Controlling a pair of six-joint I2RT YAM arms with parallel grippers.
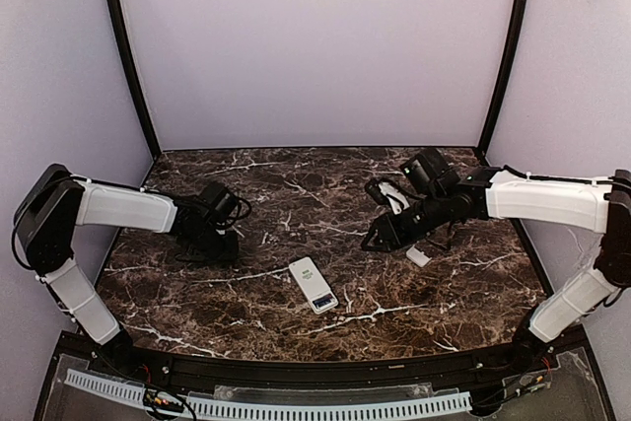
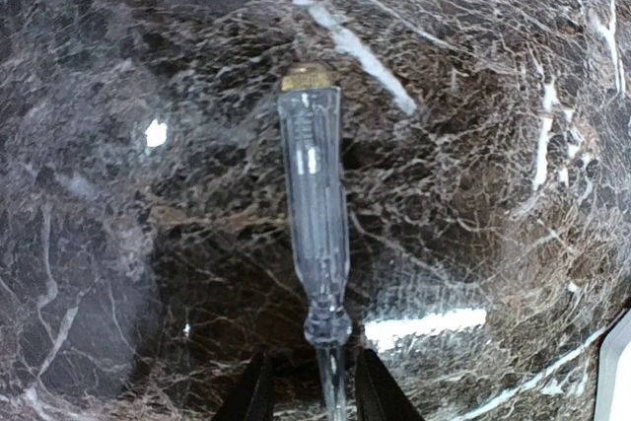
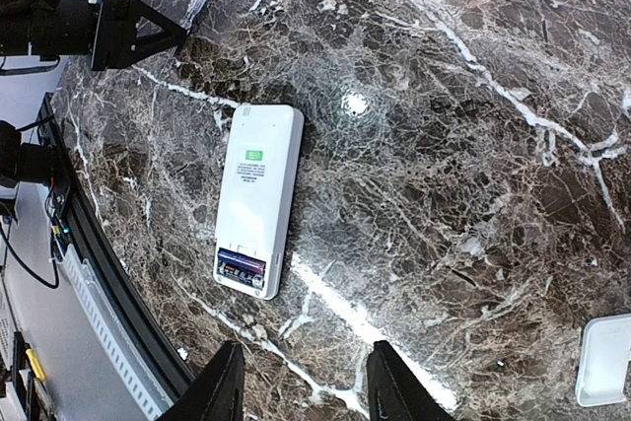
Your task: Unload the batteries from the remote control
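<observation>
A: Left gripper (image 2: 314, 403)?
B: Jaws narrow, astride the screwdriver (image 2: 314, 204) shaft, gaps either side. No grip seen.
A: Remote control (image 1: 313, 285)?
B: Mid-table, between the arms. Long axis diagonal, batteries (image 3: 242, 268) exposed at its near end.
A: Right gripper (image 3: 304, 393)?
B: Part open, empty. Probably the nearer arm; remote lies ahead-left of its jaws.

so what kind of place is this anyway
Most likely a robot test booth in a lab, not a home: plain lilac walls close in a dark marble-pattern tabletop, two white-and-black robot arms are bolted at its near edge, and a slim white plastic remote control lies as a prop.
</observation>
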